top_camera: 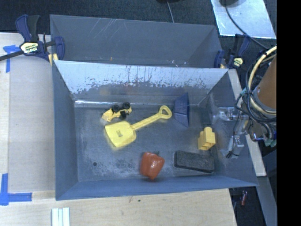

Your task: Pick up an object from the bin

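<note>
Dim, even light, with faint glare streaking the back wall of the bin [141,46]

Robotics laboratory test cell: a grey metal bin [141,76] holds assorted toy objects, among them a yellow shovel [126,132], with a cable-laden robot arm [266,86] at its right edge.

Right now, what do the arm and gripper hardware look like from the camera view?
The gripper is bare silvery metal, slim and angular. The wrist above it has an orange-brown rounded cover, a yellow cable loop around it, and a bundle of black cables. No markings are legible.
</note>
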Motion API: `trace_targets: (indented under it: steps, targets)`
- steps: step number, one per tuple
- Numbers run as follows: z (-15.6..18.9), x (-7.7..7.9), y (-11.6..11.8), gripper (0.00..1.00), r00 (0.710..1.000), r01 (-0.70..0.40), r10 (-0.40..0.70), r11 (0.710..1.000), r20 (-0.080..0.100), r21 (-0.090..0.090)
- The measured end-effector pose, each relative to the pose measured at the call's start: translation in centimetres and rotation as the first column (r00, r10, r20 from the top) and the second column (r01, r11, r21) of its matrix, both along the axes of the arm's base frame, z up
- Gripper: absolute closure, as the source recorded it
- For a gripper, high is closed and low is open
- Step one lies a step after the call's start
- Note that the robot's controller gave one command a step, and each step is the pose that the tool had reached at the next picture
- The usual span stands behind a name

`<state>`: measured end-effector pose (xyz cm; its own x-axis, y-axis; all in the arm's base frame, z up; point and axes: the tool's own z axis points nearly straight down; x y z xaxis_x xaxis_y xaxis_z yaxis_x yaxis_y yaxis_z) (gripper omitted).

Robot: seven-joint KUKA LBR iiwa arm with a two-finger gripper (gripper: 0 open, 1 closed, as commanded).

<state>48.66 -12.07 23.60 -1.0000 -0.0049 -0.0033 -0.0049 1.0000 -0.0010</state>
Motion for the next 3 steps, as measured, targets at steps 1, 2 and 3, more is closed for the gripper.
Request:
trace_targets:
  steps: [1, 2, 3]
  targets:
    - [0.0, 0.0, 0.0, 0.00, 1.000, 0.000, 0.000, 1.000, 0.000, 0.000]
    - [-5.5, -0.3, 4.6, 1.00, 0.987, 0.164, -0.164, 0.987, 0.001, 0.001]
    - [-5.5, -0.3, 4.6, 1.00, 0.987, 0.163, -0.163, 0.987, 0.001, 0.000]
